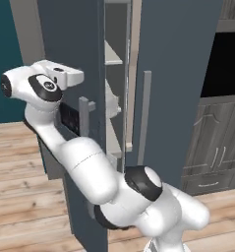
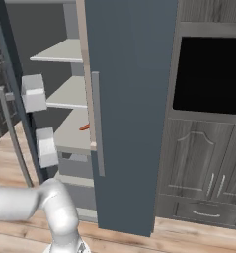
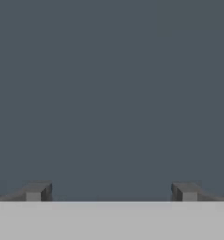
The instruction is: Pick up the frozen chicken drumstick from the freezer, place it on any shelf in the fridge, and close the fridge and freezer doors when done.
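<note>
Freezer door [image 1: 72, 39] faces the spread, empty claw [image 3: 111, 191], the arm bent up and leftward against it

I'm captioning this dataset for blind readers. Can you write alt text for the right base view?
A tall slate-blue fridge door with a long grey bar handle stands closed beside pale shelves, where a thin orange-red stick lies. The robot's white arm crosses the lower left, and dark grey cabinets stand at right.

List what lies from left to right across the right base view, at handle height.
White door bins → pale shelves → long grey handle on the slate-blue door → dark oven window.
</note>
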